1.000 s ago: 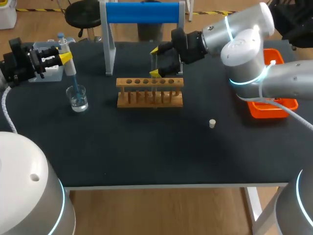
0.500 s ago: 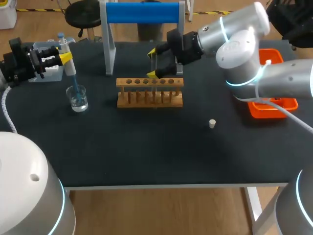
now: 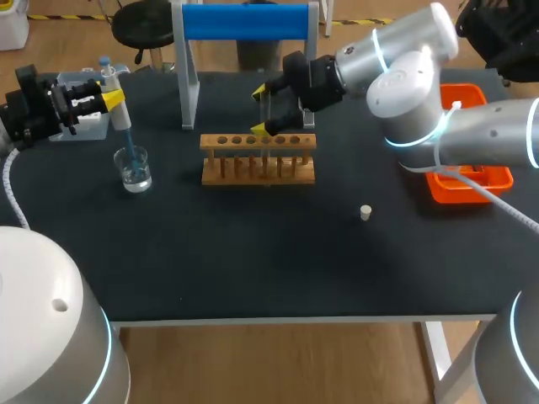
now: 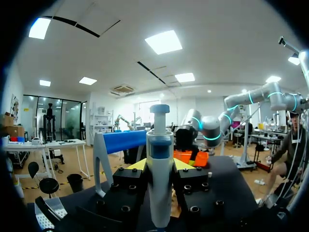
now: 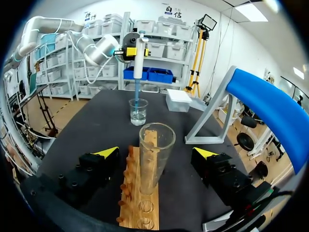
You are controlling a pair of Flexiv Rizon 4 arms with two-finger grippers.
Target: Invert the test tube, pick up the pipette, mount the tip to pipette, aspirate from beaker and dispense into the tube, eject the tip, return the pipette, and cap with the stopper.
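- Bench [image 3: 253, 261]: plain matt black.
- Left pincer [image 4: 160, 166]: black body, yellow tips.
- Pipette [image 4: 159, 145], between the left pincer's fingers: white barrel, blue band, pale blue plunger cap, translucent blue tip.
- Beaker [image 3: 133, 168], under the left pincer: clear glass, faintly bluish liquid.
- Right pincer [image 5: 155, 153]: black, yellow tips.
- Test tube [image 5: 153, 166], between the right pincer's fingers: colourless glass.
- Rack [image 3: 258, 160], under the right pincer: pale brown wood, a row of dark holes.
- Stopper [image 3: 365, 212], well apart from the right pincer: off-white.
- Right arm [image 3: 413, 84]: silver-grey, glowing cyan ring.
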